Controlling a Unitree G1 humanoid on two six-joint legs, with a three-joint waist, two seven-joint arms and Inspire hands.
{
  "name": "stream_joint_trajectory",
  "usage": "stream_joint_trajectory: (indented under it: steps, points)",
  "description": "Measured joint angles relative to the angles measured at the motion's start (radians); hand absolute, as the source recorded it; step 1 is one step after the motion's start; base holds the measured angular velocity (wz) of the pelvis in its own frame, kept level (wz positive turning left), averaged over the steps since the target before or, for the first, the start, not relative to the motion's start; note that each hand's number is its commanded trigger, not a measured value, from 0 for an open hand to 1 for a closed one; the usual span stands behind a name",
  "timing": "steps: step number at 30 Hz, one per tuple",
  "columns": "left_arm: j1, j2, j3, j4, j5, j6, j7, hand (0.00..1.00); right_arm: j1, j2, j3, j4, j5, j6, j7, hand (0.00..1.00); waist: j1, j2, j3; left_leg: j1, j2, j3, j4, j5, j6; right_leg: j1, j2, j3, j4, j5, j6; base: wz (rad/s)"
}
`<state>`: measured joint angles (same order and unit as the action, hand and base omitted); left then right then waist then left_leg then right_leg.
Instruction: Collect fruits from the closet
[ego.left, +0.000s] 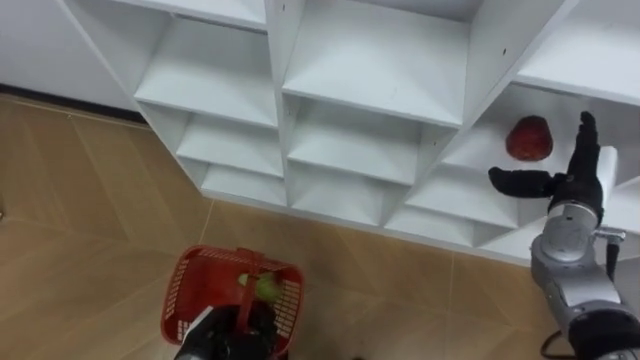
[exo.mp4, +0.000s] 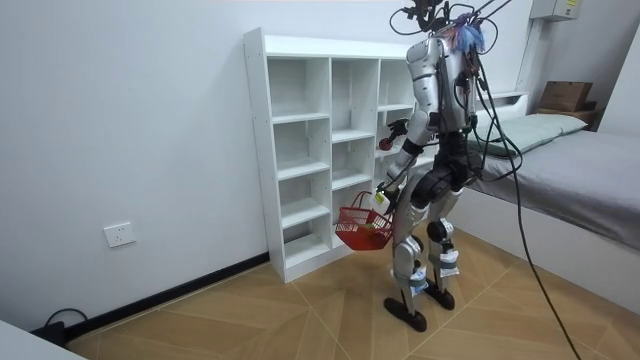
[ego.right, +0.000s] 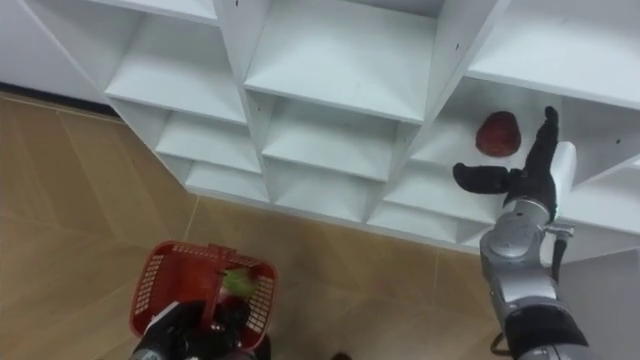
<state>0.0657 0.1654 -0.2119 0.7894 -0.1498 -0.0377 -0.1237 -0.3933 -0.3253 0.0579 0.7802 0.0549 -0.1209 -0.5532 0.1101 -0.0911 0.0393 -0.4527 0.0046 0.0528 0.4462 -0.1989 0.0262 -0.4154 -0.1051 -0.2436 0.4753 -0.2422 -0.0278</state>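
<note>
Right hand (ego.left: 572, 186) up at the white shelf unit (ego.left: 375, 70), open, with fingers straight and pointing upward and thumb stretched out toward the view's left. Hovers just beside a red fruit (ego.left: 529, 139) lying on a shelf in the unit's right-hand column, thumb below the fruit, fingers to its right, no contact to be seen. Other compartments in the eye views bare. Left hand (ego.left: 232, 338) low at the bottom edge of the eye views, curled round the handle of a red basket (ego.left: 190, 290). Holds that basket out over the wooden floor (ego.left: 90, 200), in front of the unit's lowest shelves. Carries one round yellow-green fruit (ego.left: 266, 288) inside the basket, close to the handle. In the room view, stands upright on both feet facing the shelf unit, basket hanging at thigh height on the shelf side, right arm lifted into an upper compartment. Grey bed (exo.mp4: 580, 170) behind, at the room view's right.
</note>
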Motion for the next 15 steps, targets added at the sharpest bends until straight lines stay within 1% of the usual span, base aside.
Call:
stream_joint_trajectory:
  steps: [5,10,11,13,15]
  points:
    - [-0.009,0.0,-0.004,-0.005,-0.001,0.002,0.001,1.0,-0.042,-0.022,-0.001,0.0,-0.021,0.001,-0.048,0.0,-0.002,0.0,0.0002,-0.038,-0.004,-0.002,0.008,0.001,0.001,-0.04,-0.007,-0.004,0.027,-0.007,0.0,0.04]
    - [-0.019,0.001,-0.019,-0.006,0.004,0.011,0.01,1.0,-0.046,-0.024,0.0,0.028,-0.02,0.013,-0.057,0.0,0.003,-0.001,0.0017,-0.042,-0.004,-0.002,0.009,0.001,0.001,-0.044,-0.008,-0.005,0.028,-0.007,0.0,0.0]
    - [-0.021,0.001,-0.019,-0.006,0.004,0.013,0.012,1.0,-0.047,-0.024,0.0,0.034,-0.02,0.019,-0.057,0.0,0.003,-0.002,0.0034,-0.042,-0.004,-0.002,0.008,0.001,0.001,-0.044,-0.008,-0.005,0.028,-0.007,0.0,0.0]
    - [-0.029,0.001,-0.024,-0.006,0.004,0.019,0.014,1.0,-0.05,-0.024,0.0,0.034,-0.02,0.03,-0.059,0.0,0.003,-0.003,0.0097,-0.042,-0.004,0.0,0.007,0.002,0.002,-0.046,-0.009,-0.004,0.029,-0.007,0.0,0.0]
    - [-0.04,0.001,-0.029,-0.006,0.005,0.029,0.015,1.0,-0.062,-0.024,-0.001,0.033,-0.02,0.037,-0.06,0.0,0.002,-0.005,0.012,-0.051,-0.009,0.003,0.005,0.003,0.004,-0.062,-0.015,-0.001,0.034,-0.012,-0.001,0.0]
